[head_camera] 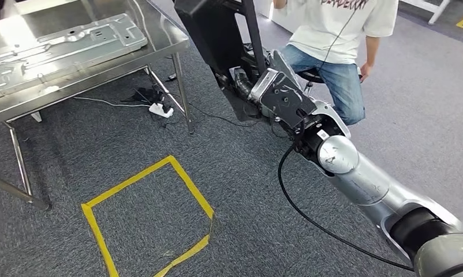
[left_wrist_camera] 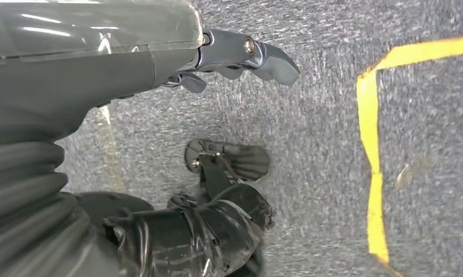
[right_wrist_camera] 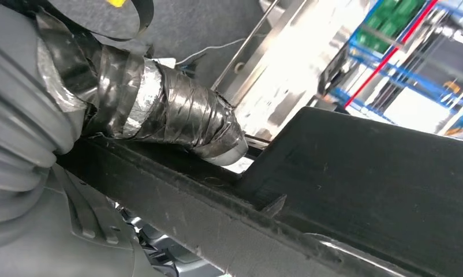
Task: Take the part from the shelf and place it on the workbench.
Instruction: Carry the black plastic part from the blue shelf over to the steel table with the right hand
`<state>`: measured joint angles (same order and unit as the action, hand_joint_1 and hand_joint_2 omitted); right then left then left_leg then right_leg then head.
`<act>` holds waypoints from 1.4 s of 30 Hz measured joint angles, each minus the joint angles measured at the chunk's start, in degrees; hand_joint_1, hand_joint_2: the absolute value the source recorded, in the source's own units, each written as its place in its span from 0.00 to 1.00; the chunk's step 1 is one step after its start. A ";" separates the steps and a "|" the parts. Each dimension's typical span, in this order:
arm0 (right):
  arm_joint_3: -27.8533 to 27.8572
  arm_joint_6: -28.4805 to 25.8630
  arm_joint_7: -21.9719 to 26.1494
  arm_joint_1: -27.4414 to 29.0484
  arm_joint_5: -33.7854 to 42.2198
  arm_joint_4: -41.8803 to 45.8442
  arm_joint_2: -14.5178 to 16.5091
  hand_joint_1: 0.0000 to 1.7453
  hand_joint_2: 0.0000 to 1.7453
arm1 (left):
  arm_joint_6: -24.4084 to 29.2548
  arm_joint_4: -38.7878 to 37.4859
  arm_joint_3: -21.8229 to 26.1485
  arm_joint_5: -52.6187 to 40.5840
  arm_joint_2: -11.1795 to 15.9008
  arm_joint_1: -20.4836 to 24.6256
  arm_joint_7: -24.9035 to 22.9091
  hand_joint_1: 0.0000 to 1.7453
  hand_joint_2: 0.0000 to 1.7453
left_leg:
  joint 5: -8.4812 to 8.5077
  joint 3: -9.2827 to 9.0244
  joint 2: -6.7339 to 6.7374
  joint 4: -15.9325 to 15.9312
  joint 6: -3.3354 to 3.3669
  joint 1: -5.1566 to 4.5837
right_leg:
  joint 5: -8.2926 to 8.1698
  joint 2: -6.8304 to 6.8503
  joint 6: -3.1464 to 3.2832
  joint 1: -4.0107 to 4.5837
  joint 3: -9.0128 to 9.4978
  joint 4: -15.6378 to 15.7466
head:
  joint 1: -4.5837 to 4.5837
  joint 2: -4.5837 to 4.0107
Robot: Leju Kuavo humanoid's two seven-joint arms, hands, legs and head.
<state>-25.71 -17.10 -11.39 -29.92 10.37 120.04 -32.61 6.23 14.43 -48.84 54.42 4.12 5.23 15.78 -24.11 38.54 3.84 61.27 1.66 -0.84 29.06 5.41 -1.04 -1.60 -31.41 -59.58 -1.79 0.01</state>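
On the workbench side: the steel workbench (head_camera: 160,43) stands to the left of the right hand, across grey carpet, with a flat stamped metal panel (head_camera: 62,43) lying on its top.
Carpet: a yellow tape square (head_camera: 148,219) is marked on the floor, nearer the robot than the right hand is; the left wrist view shows one corner of it beside the left hand (left_wrist_camera: 241,55).
Person: just past the right hand sits a person (head_camera: 339,46) in a white shirt and jeans, cut off at the top of the head view.
Part: the black part (head_camera: 217,40), long and angular, rises from the right hand (head_camera: 258,83) and runs out of the picture's top; the right wrist view shows its dark edge (right_wrist_camera: 333,190) running close along the hand.
Right hand: wrapped around the part, a taped thumb (right_wrist_camera: 177,115) lying over its edge; the other fingers are hidden behind it.
Left hand: hanging over bare carpet, holding nothing, with its fingers apart.
Hard to make out: bright blurred racking beyond the part.
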 joint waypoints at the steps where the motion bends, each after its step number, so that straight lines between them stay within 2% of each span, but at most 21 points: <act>1: 0.06 0.05 -0.05 -0.03 -0.05 0.05 -0.10 1.00 1.00 | 0.11 0.00 -0.03 0.00 0.03 0.10 0.00 0.00 1.00 | -0.15 -0.51 0.61 -1.11 0.30 -0.36 | 0.20 0.65 -0.29 0.20 0.22 0.13 | -0.02 0.00; 3: 0.15 0.11 -0.19 -0.14 -0.17 0.11 -0.25 1.00 1.00 | 0.42 0.00 -0.12 0.02 0.08 0.09 0.02 0.00 1.00 | -0.39 -0.65 -0.54 -1.49 0.81 -0.46 | 0.51 2.10 -0.87 0.51 0.80 0.63 | -0.07 0.01; 4: 0.16 0.12 -0.31 -0.22 -0.22 0.13 -0.31 1.00 1.00 | 0.56 0.00 -0.16 0.06 0.09 -0.04 0.05 0.00 1.00 | -0.35 -0.91 -1.36 -1.90 1.07 -0.29 | 0.82 1.95 -1.21 0.45 1.09 0.63 | -0.13 0.01; 6: 0.27 0.12 -0.54 -0.48 -0.34 0.23 -0.54 1.00 1.00 | 0.69 0.00 -0.20 0.13 0.10 -0.17 0.13 0.00 1.00 | -0.18 -1.62 -2.83 -2.71 1.67 0.15 | 2.63 -0.72 -1.59 0.27 0.22 -1.91 | -0.22 0.00; 8: 0.40 0.13 -0.85 -0.68 -0.44 0.28 -0.82 1.00 1.00 | 0.76 0.00 -0.26 0.15 0.10 -0.04 0.17 0.00 1.00 | -0.20 -1.95 -4.29 -2.93 2.15 0.32 | 5.64 -4.14 -1.60 0.24 -3.47 -8.81 | -0.29 0.01; 10: 0.46 0.14 -1.22 -0.62 -0.49 0.26 -0.95 1.00 1.00 | 0.81 0.00 -0.33 0.17 0.11 0.11 0.18 0.00 1.00 | -0.38 -2.07 -6.05 -2.76 2.38 0.30 | 6.56 -5.21 -1.65 0.30 -7.26 -14.36 | -0.34 0.01; 12: 0.48 0.09 -1.62 -0.54 -0.62 0.24 -1.11 1.00 1.00 | 0.83 0.00 -0.37 0.25 0.11 0.10 0.19 0.00 1.00 | -0.75 -2.27 -7.49 -2.38 2.39 0.33 | 3.21 -5.37 -1.70 0.21 -7.48 -12.14 | -0.35 0.01; 14: 0.53 -0.13 -2.51 -0.60 -1.09 0.22 -1.40 1.00 1.00 | 0.77 0.00 -0.37 0.42 0.10 -0.07 0.19 0.00 1.00 | -1.34 -2.37 -8.55 -1.75 2.09 0.31 | -0.97 -5.86 -1.68 0.10 -5.18 -5.16 | -0.36 0.01; 16: 0.66 -0.51 -4.16 -0.71 -2.02 0.17 -1.73 1.00 1.00 | 0.62 0.00 -0.37 0.78 0.10 -0.22 0.14 0.00 1.00 | -1.66 -2.00 -9.34 -1.18 1.54 0.27 | -2.20 -6.65 -1.33 0.12 -3.74 -1.17 | -0.33 0.01; 18: 0.79 -0.52 -7.57 -0.89 -4.78 -0.03 -2.33 1.00 1.00 | 0.45 -0.02 -0.38 1.38 0.19 -0.33 0.11 0.00 1.00 | -1.60 -1.71 -9.75 -1.26 0.97 0.25 | -2.01 -6.85 -0.71 0.16 -3.44 -0.62 | -0.33 0.01; 21: 0.83 2.13 -15.15 -1.84 -13.44 -0.37 -3.77 1.00 1.00 | 0.18 -0.04 -0.36 2.20 0.30 -0.39 0.30 0.00 1.00 | -2.95 -0.72 -7.41 0.87 -0.08 0.10 | -2.12 -6.44 0.24 -0.34 -2.74 0.06 | -0.25 0.01; 24: 0.82 5.43 -20.50 -2.69 -22.15 -0.44 -5.16 1.00 1.00 | 0.00 -0.04 -0.36 2.30 0.27 -0.02 0.56 0.00 1.00 | -6.86 4.66 -4.67 11.01 -1.08 0.77 | -1.72 -5.78 0.88 -0.26 -2.16 0.15 | -0.11 0.01; 26: 0.82 6.92 -22.81 -2.88 -26.72 -0.44 -5.95 1.00 1.00 | 0.01 -0.04 -0.36 2.26 0.27 -0.06 0.68 0.00 1.00 | -6.80 7.08 -4.31 14.52 -1.40 1.16 | -1.34 -5.37 0.85 -0.29 -1.70 0.14 | -0.10 0.01; 27: 0.82 7.35 -23.54 -2.97 -28.18 -0.44 -6.34 1.00 1.00 | 0.02 -0.04 -0.36 2.25 0.30 -0.10 0.72 0.00 1.00 | -5.14 6.57 -4.23 12.93 -1.46 1.29 | -1.08 -5.21 0.73 -0.33 -1.35 0.14 | -0.10 0.01; 28: 0.82 7.64 -24.04 -3.13 -29.05 -0.43 -6.71 1.00 1.00 | 0.02 -0.04 -0.36 2.25 0.34 -0.12 0.75 0.00 1.00 | -2.81 4.99 -4.15 9.37 -1.40 1.38 | -0.78 -5.08 0.57 -0.37 -0.92 0.14 | -0.10 0.01; 30: 0.82 8.29 -24.73 -3.56 -30.22 -0.42 -7.29 1.00 1.00 | 0.02 -0.04 -0.36 2.25 0.46 -0.07 0.81 0.00 1.00 | 0.04 1.19 -3.95 1.83 -1.07 1.25 | -0.19 -4.84 0.10 -0.34 -0.28 0.21 | -0.11 0.00; 32: 0.82 9.12 -25.35 -3.80 -31.19 -0.39 -7.74 1.00 1.00 | 0.01 -0.04 -0.36 2.25 0.55 0.05 0.90 0.00 1.00 | -0.18 -0.33 -3.97 -1.05 -0.60 0.87 | 0.08 -4.69 -0.54 -0.17 -0.12 0.49 | -0.12 0.00; 36: 0.81 12.12 -26.64 -3.98 -35.00 -0.19 -8.64 1.00 1.00 | -0.23 -0.04 -0.37 2.15 0.57 -0.06 1.26 0.00 1.00 | -0.48 -1.61 -4.39 -2.65 0.69 0.89 | 0.89 -4.62 -1.73 -0.26 0.28 0.52 | -0.20 -0.01; 38: 0.80 14.56 -27.44 -4.11 -38.44 -0.04 -9.05 1.00 1.00 | -0.36 -0.04 -0.38 2.05 0.57 -0.06 1.40 0.00 1.00 | -0.70 -2.72 -4.49 -3.44 1.42 0.98 | 3.23 -4.96 -1.71 -0.23 -2.43 -5.02 | -0.27 -0.01; 40: 0.72 16.60 -27.91 -4.05 -40.74 0.03 -9.27 1.00 1.00 | -0.41 -0.04 -0.38 2.02 0.58 -0.03 1.42 0.00 1.00 | -1.26 -3.41 -4.59 -3.49 1.91 0.83 | 5.32 -5.26 -1.65 -0.07 -7.29 -12.71 | -0.27 0.01; 42: 0.54 18.98 -28.00 -3.97 -41.81 0.07 -9.35 1.00 1.00 | -0.46 -0.04 -0.39 1.93 0.58 -0.04 1.42 0.00 1.00 | -1.99 -4.09 -4.80 -3.25 1.96 0.70 | 3.50 -5.33 -1.73 -0.05 -9.58 -14.13 | -0.26 0.01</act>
<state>-25.18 1.88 -39.40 -33.89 -31.45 120.11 -41.96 5.77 14.38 -49.23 56.35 4.70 5.18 17.20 -26.10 34.45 -0.96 58.02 3.62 -0.14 32.56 0.09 -2.77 -1.65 -40.99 -73.72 -2.05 0.02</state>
